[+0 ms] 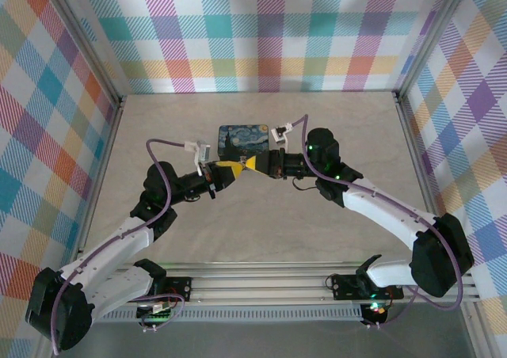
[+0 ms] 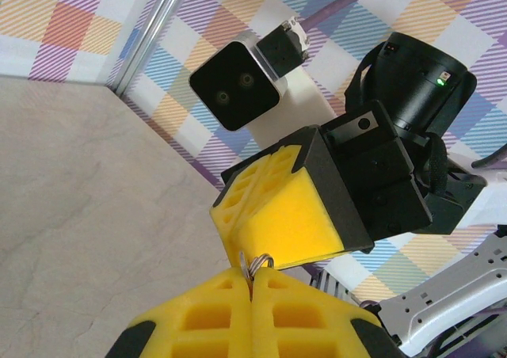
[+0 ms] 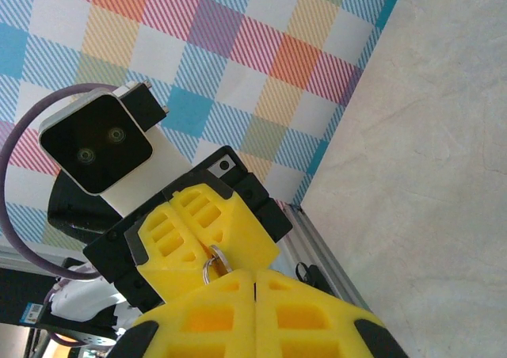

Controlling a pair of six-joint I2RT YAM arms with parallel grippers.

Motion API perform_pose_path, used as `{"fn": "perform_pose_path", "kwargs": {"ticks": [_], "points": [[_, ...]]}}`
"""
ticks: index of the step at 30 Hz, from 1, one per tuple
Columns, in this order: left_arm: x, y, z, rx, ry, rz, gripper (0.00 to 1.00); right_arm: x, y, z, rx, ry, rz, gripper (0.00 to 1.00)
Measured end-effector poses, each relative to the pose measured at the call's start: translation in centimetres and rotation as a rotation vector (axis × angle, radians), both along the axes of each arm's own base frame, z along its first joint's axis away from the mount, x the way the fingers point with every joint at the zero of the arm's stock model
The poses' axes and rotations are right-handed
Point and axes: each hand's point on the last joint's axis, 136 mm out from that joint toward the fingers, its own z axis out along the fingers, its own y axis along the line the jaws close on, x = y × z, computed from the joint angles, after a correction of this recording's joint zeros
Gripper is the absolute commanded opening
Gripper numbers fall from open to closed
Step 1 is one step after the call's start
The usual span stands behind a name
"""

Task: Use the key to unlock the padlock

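My two grippers meet tip to tip above the middle of the table (image 1: 261,231). The left gripper (image 1: 236,166) is shut, and a small metal key ring (image 2: 255,264) pokes out of the seam between its yellow fingertips (image 2: 214,310). Facing it, my right gripper (image 1: 250,163) is shut too, with its tips almost touching the ring (image 3: 212,261). In the right wrist view the ring hangs just left of my own closed seam, against the left gripper's fingers (image 3: 230,231). The key's blade and the padlock are hidden. I cannot tell whether anything sits between the right jaws.
A flat rectangular box (image 1: 238,140) printed with a blue swirly sky lies on the table just behind the grippers. Plaid walls (image 1: 261,33) close in the back and both sides. A metal rail (image 1: 269,283) runs along the near edge by the arm bases.
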Motion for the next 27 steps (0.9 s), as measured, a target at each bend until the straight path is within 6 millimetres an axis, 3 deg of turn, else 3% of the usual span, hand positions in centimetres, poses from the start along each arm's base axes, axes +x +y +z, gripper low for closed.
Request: {"fn": "perform_pose_path", "kwargs": {"ticks": [3, 16, 19, 22, 24, 27], "points": [[0.0, 0.0, 0.0, 0.000, 0.000, 0.000, 0.00, 0.0, 0.0, 0.0, -0.002, -0.010, 0.001, 0.00], [-0.2, 0.0, 0.0, -0.002, 0.002, -0.011, 0.00, 0.0, 0.0, 0.4, 0.004, -0.081, 0.007, 0.00], [-0.4, -0.1, -0.4, 0.009, 0.019, -0.023, 0.13, -0.4, -0.2, 0.2, -0.028, -0.129, 0.020, 0.00], [-0.8, -0.1, -1.1, 0.033, 0.043, -0.030, 0.34, -0.6, -0.3, 0.4, -0.080, -0.187, 0.044, 0.00], [-1.3, 0.2, -1.3, 0.047, 0.057, -0.030, 0.44, -0.6, -0.3, 1.6, -0.115, -0.253, 0.062, 0.00], [-2.3, 0.8, -1.0, 0.060, 0.054, -0.027, 0.52, -0.5, -0.3, 3.6, -0.161, -0.371, 0.087, 0.00]]}}
